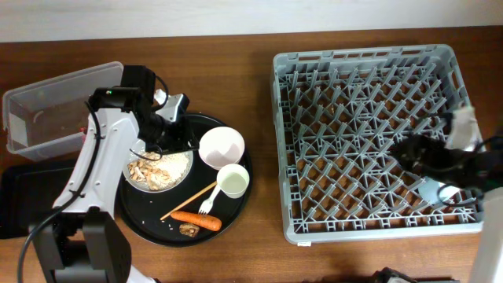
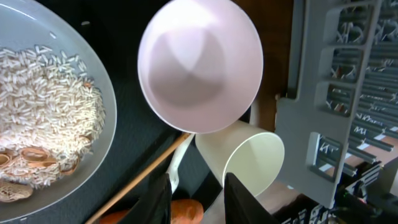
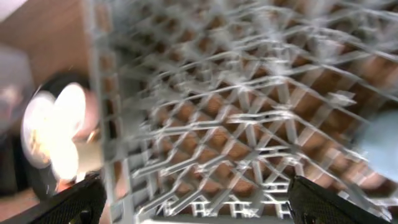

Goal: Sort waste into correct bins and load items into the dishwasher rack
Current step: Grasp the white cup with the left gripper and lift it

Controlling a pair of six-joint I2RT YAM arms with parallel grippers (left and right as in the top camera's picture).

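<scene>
On the large round black tray [image 1: 134,206] stand a white plate [image 1: 159,167] of pale scraps, a small white bowl [image 1: 221,147] and a white cup [image 1: 233,181]. A white fork [image 1: 207,206], an orange carrot [image 1: 196,220] and brown bits [image 1: 189,229] lie beside them. My left gripper [image 1: 167,140] hovers over the plate's far edge, open and holding nothing. In the left wrist view the bowl [image 2: 199,62], cup [image 2: 249,162] and carrot [image 2: 186,211] lie ahead of the left gripper [image 2: 196,182]. My right gripper [image 1: 416,153] hangs open over the dishwasher rack [image 1: 377,47], next to a light blue cup [image 1: 436,191].
A clear tub [image 1: 55,110] stands at the far left, with a flat black tray [image 1: 16,196] in front of it. A wooden stick [image 1: 189,201] lies on the round tray between plate and cup. The right wrist view is blurred and shows the rack's lattice [image 3: 249,124].
</scene>
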